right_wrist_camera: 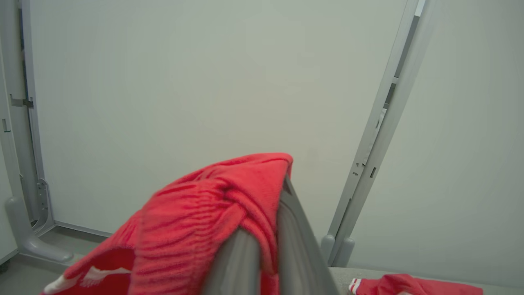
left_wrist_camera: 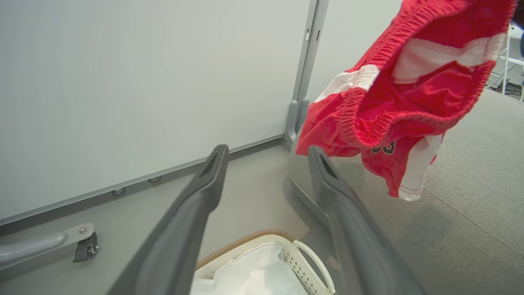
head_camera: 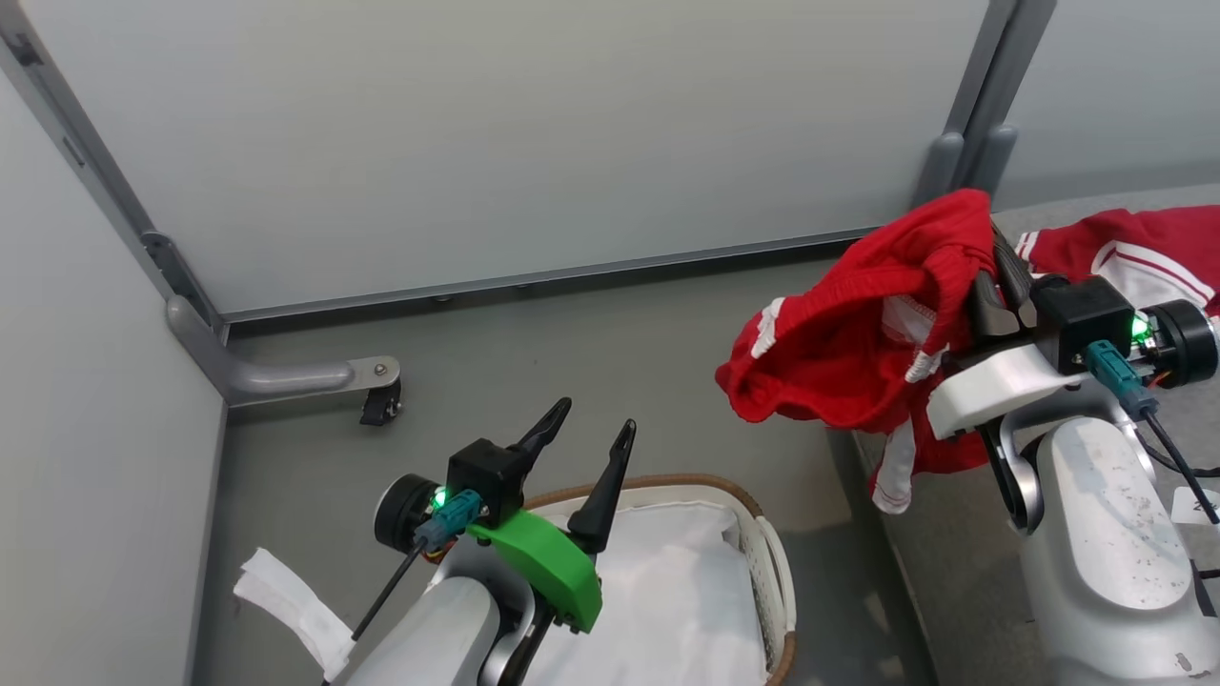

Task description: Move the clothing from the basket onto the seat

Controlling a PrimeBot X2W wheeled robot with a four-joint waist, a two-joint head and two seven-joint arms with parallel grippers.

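Dangling from clamped right fingers: crumpled red clothing, gathered elastic waistband.

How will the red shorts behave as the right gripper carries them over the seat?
Floppy, probably: the red shorts sag in folds from the shut right gripper, one leg dangling. Likely light, since one pinched edge holds them. They may swing and drag on the seat edge, then slump where released.

Count on inspection: two red garments, namely one hanging garment and one lying garment; one basket; one white liner; one seat; two grippers, being the left gripper and the right gripper.
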